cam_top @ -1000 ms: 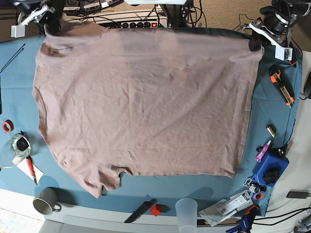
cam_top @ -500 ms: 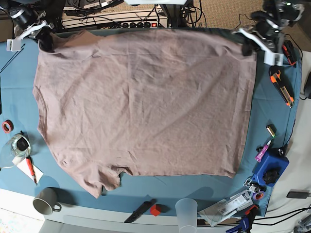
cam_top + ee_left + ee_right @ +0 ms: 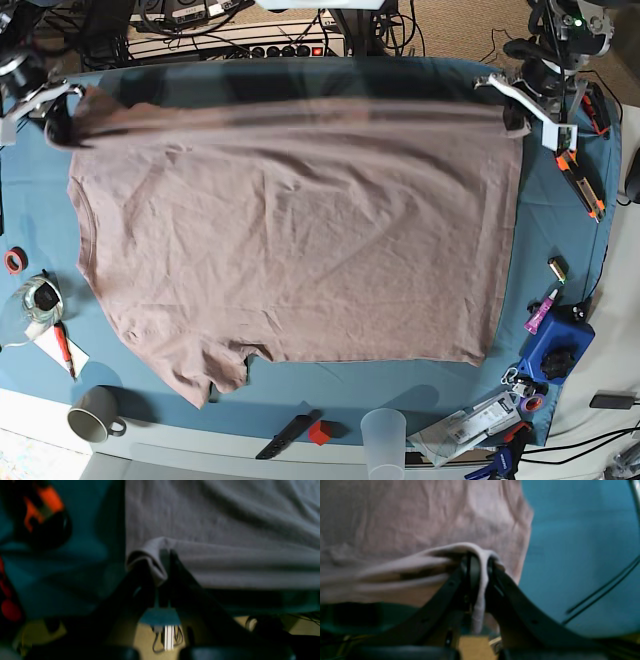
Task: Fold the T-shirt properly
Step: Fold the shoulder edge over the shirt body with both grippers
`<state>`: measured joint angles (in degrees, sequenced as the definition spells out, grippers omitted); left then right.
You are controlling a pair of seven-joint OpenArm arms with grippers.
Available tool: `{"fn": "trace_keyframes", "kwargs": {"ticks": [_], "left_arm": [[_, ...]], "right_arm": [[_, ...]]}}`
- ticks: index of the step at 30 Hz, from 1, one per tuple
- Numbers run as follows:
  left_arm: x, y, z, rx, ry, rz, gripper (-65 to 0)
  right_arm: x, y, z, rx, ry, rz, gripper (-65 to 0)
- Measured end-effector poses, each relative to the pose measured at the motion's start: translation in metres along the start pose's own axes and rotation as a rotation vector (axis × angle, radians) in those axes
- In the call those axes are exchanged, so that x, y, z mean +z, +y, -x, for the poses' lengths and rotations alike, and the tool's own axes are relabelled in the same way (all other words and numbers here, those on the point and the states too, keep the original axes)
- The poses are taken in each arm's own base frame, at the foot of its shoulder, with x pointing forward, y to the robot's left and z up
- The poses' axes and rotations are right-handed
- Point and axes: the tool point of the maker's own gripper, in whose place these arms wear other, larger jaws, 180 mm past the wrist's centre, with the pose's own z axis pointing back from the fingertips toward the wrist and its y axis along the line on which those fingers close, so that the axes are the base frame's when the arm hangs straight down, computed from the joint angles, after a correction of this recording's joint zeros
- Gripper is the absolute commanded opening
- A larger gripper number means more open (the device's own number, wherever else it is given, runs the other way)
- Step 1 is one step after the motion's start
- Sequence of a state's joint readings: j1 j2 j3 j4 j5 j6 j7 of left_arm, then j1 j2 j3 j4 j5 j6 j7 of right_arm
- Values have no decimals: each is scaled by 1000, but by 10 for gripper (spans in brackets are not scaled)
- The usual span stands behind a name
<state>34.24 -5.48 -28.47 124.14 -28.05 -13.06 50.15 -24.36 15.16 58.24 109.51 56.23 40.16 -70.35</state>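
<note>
A: Where is the T-shirt?

B: It lies spread out on the blue cloth that covers the table. Its far edge is lifted off the cloth and pulled tight between the two arms.

A: What is the left gripper doing?

B: Its jaws are pinched tight on one far corner of the T-shirt (the wrist picture is dark and blurry). An orange and black knife lies on the cloth just beside that corner.

A: And the right gripper?

B: It squeezes the other far corner, with a bit of fabric hanging down between its jaws.

A: What lies near the front edge?

B: A grey mug and a clear cup.
</note>
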Motion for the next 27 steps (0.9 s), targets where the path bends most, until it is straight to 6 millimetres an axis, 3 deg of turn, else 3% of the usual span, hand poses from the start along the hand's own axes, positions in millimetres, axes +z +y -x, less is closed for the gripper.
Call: {"fn": "trace_keyframes", "kwargs": {"ticks": [3,8,18,27], "left_arm": [[-12,-8,-2,-18,-4,21,-650],[-26,2,-10,-47,-8,-30,-650],[-23,21,-35,-144,-66,-68,-650],[-25,10,-57,-150,-127,-1,-650]], "right_arm": [[-11,0,-3,57,35,13,-650],[-29,8,-2,106,45,27,-650],[-50,23,-8,149,55,7,-650],[-63,24,-19,200,40,44,-650]]}}
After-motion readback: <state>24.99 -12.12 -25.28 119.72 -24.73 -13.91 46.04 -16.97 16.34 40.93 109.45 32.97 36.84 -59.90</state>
